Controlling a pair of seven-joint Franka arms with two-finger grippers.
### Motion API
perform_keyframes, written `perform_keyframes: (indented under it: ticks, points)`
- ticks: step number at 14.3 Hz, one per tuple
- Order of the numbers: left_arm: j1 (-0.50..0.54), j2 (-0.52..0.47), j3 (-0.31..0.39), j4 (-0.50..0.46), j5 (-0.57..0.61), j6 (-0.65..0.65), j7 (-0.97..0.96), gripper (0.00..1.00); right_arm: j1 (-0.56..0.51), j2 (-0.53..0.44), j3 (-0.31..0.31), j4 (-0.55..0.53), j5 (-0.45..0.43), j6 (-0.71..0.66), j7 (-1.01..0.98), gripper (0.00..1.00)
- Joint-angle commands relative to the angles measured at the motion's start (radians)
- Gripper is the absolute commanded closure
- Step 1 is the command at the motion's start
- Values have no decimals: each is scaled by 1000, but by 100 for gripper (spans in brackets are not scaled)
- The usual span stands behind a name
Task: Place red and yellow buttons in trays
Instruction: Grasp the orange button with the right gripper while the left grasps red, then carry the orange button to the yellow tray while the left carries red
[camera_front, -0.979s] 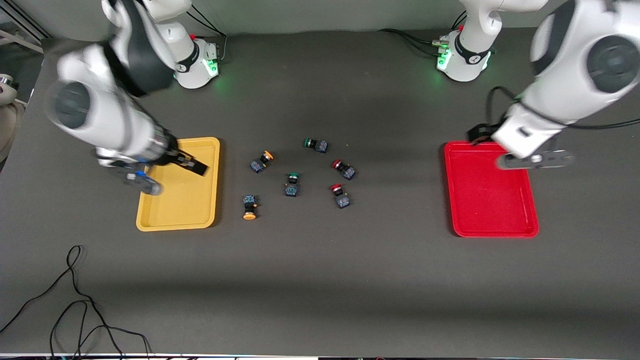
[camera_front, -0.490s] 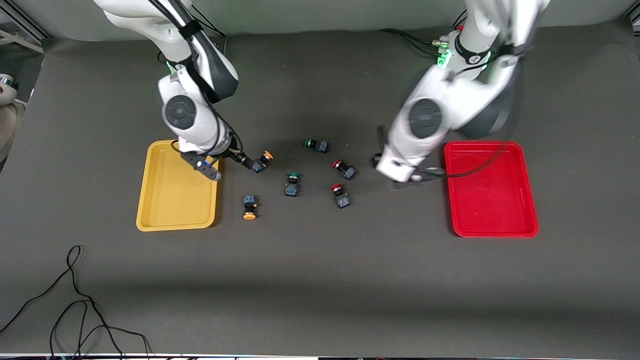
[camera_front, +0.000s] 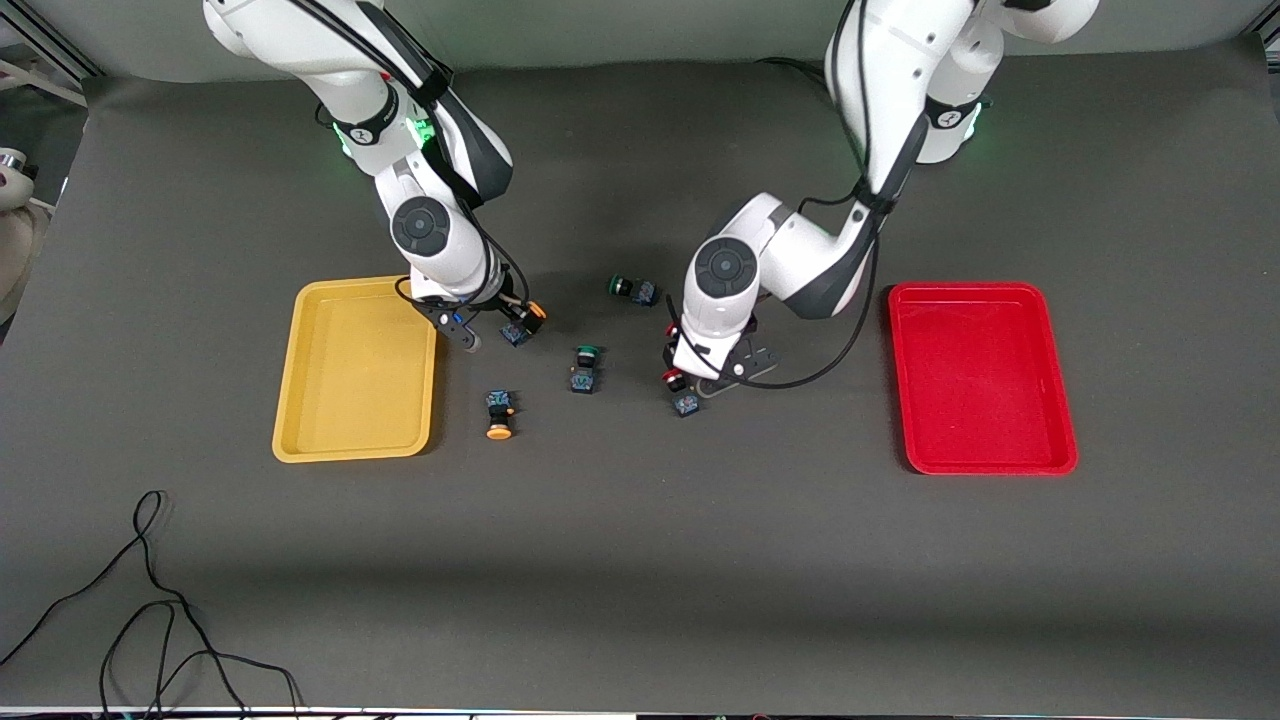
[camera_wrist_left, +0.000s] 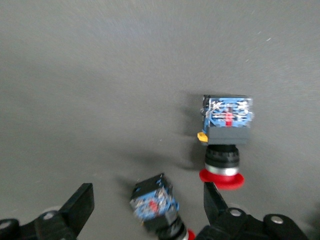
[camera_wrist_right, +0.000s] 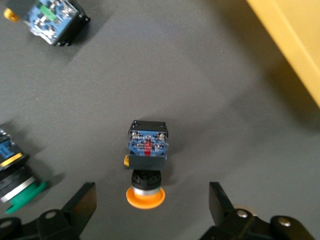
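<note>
My right gripper (camera_front: 492, 328) (camera_wrist_right: 151, 195) is open and low, with an orange-yellow button (camera_front: 525, 322) (camera_wrist_right: 147, 157) lying just ahead of its fingertips, untouched. A second orange-yellow button (camera_front: 499, 413) lies nearer the front camera. My left gripper (camera_front: 702, 372) (camera_wrist_left: 148, 198) is open and low, with one red button (camera_wrist_left: 154, 204) between its fingers. The other red button (camera_wrist_left: 225, 135) lies beside one finger. In the front view one red button (camera_front: 680, 392) shows and the arm mostly hides the other. The yellow tray (camera_front: 350, 400) (camera_wrist_right: 295, 45) and the red tray (camera_front: 980, 380) hold nothing.
Two green-capped buttons (camera_front: 585, 367) (camera_front: 632, 290) lie between the two grippers; one also shows in the right wrist view (camera_wrist_right: 52, 20) (camera_wrist_right: 10, 175). A loose black cable (camera_front: 150, 600) lies near the front camera at the right arm's end.
Both arms have swung in from over their trays to the buttons in the middle and come down low. The right gripper reached the orange-yellow button, the left the red ones.
</note>
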Motion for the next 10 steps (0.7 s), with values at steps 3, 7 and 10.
perform_keyframes:
  ticks: [3,7,10]
  points:
    - [-62,37,19,6,-4,27,-80,10,-1,67,-8,10,-25,71,19,0]
    - [-77,31,19,-2,-5,15,-84,74,-7,89,-13,10,-45,98,14,22]
    - [-62,-5,25,6,-5,-28,-78,100,-12,88,-29,13,-45,96,5,73]
